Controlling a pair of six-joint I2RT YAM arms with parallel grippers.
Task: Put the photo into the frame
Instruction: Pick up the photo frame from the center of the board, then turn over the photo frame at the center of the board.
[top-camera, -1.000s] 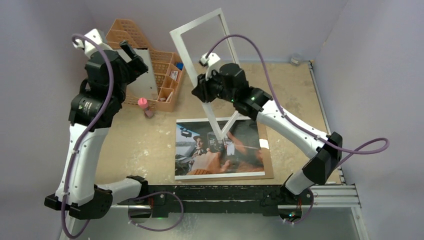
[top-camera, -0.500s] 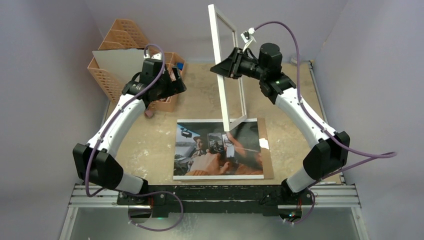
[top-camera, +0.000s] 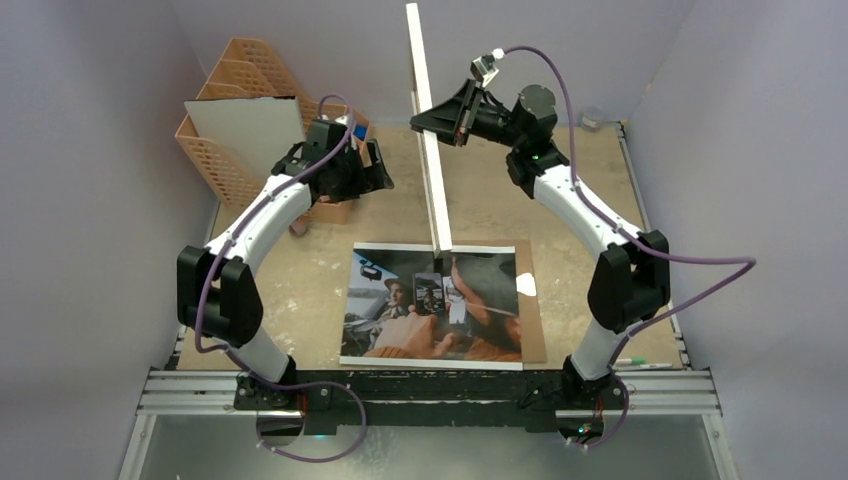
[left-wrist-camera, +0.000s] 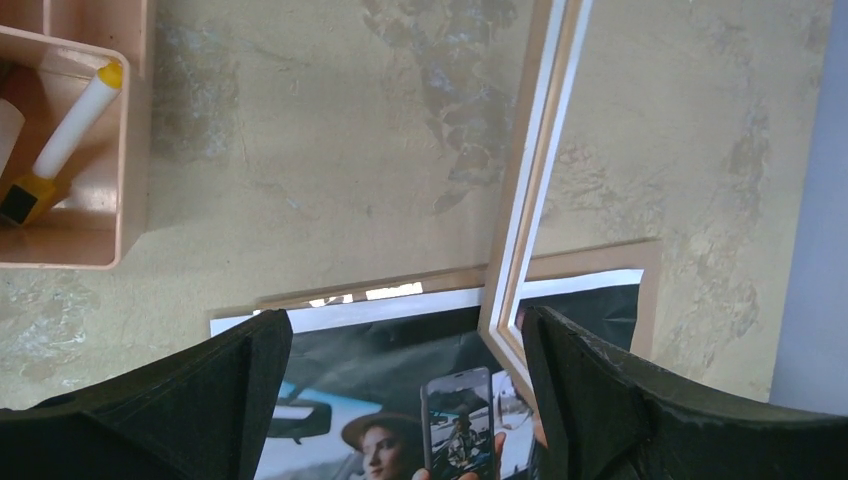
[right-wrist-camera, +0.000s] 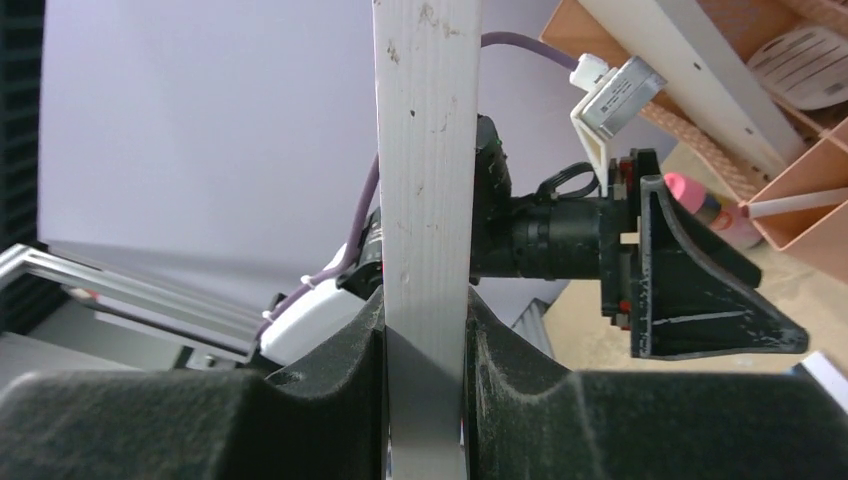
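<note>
Lavender walls closed in a tan, mottled desk (top-camera: 300, 290) with two white-and-black arms bolted at its near edge. One photo (top-camera: 430, 310), a glossy dark rectangle with a thin white border, lay flat and face up near the front of the desk. It showed a capped person, a phone screen and orange-tan arms. It lay on one plain brown fibreboard sheet (top-camera: 536, 310), which showed past the photo's right and far edges. One frame (top-camera: 436, 200) stood in the air on edge, nearly upright, a thin rectangle with a white front and pale wood sides. Its lowest corner came down at the far edge of the photo, though contact could not be told. The right fingers (right-wrist-camera: 300, 400) were clenched on one long rail of the frame, their dark padded faces pressed to both sides of the painted wood. The left fingers (left-wrist-camera: 200, 400) were spread wide and grasped nothing, hanging above the desk just left of the frame and beyond the photo's far edge. One peach plastic lattice organiser (top-camera: 225, 95) stood at the back left with a white board (top-camera: 250, 125) leaning in it. One white marker (left-wrist-camera: 70, 125) with a yellow end lay in a low compartment.
</note>
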